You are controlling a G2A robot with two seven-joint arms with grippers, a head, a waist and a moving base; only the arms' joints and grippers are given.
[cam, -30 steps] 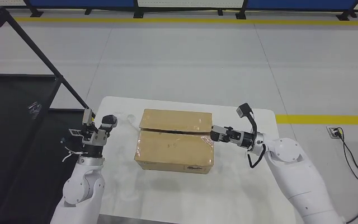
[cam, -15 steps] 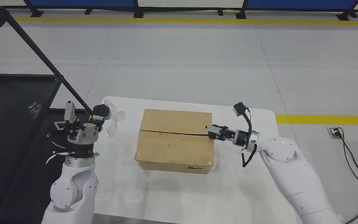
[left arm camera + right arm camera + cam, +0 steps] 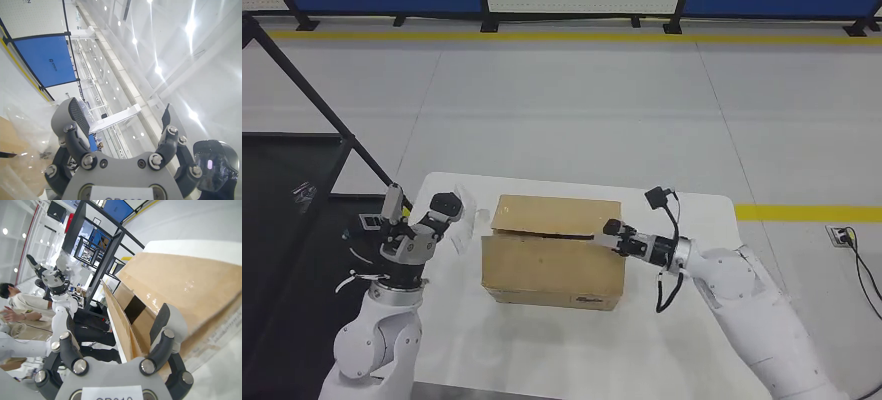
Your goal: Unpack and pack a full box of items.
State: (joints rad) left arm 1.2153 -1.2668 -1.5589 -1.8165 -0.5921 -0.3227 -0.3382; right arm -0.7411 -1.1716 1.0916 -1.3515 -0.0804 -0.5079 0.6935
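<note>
Right gripper (image 3: 612, 228) meets the cardboard box (image 3: 552, 265) at its end seam in the top view, its fingers too small to judge. The left gripper (image 3: 422, 215) is raised beside crumpled clear plastic (image 3: 470, 212), over the white table (image 3: 692, 330). In the left wrist view, ribbed pads (image 3: 78, 115) are spread wide with nothing between them, and the plastic is partly cut off. In the right wrist view, the fingers are apart, straddling a flap (image 3: 121, 321) along its corrugated edge.

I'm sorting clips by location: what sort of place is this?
Probably an industrial hall or robot test floor: a yellow floor line, blue partition panels and rows of ceiling lights.
</note>
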